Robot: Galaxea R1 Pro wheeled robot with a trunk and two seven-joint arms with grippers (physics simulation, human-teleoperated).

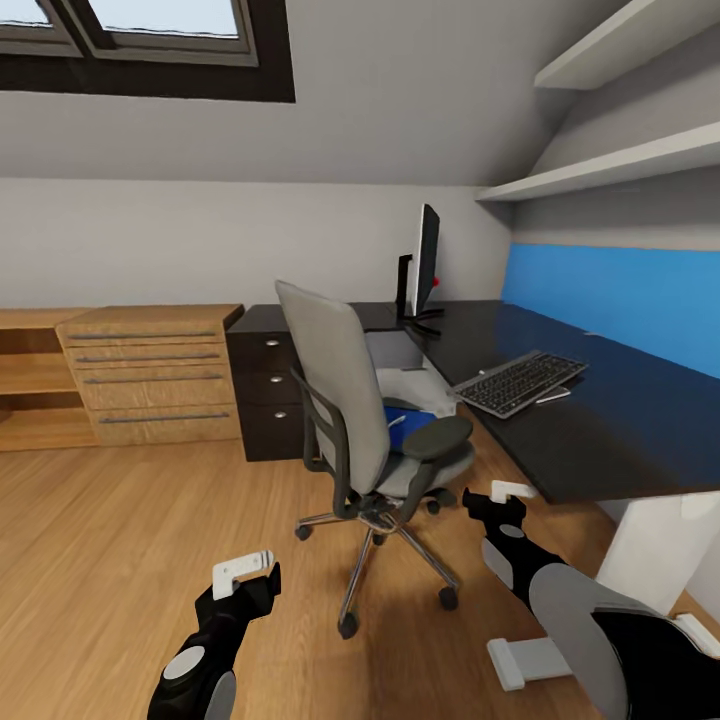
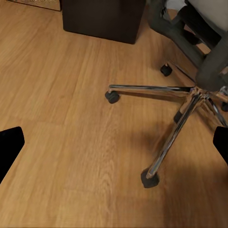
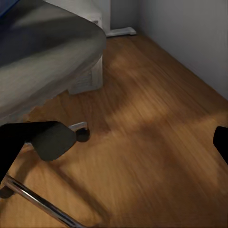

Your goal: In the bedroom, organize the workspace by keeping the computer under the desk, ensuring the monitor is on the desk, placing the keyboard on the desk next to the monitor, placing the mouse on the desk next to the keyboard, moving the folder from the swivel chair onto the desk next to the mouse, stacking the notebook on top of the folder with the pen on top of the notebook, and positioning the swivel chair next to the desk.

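At the bottom of my head view both grippers hang over the wood floor [image 1: 120,540] — the left gripper [image 1: 245,572] at lower left, the right gripper [image 1: 500,497] at lower right, each with jaws spread and holding nothing. Just beyond them, mid-frame, stands the swivel chair [image 1: 345,400], its chrome base [image 2: 190,92] on the boards, the blue folder [image 1: 410,418] lying on its seat. Right of it runs the glossy black desk [image 1: 620,420] with the keyboard [image 1: 520,381] near its front edge; farther back the monitor [image 1: 425,265] stands edge-on. A grey computer [image 1: 405,375] sits beneath the desk. At far left — a light-wood cabinet [image 1: 150,375] against the wall.
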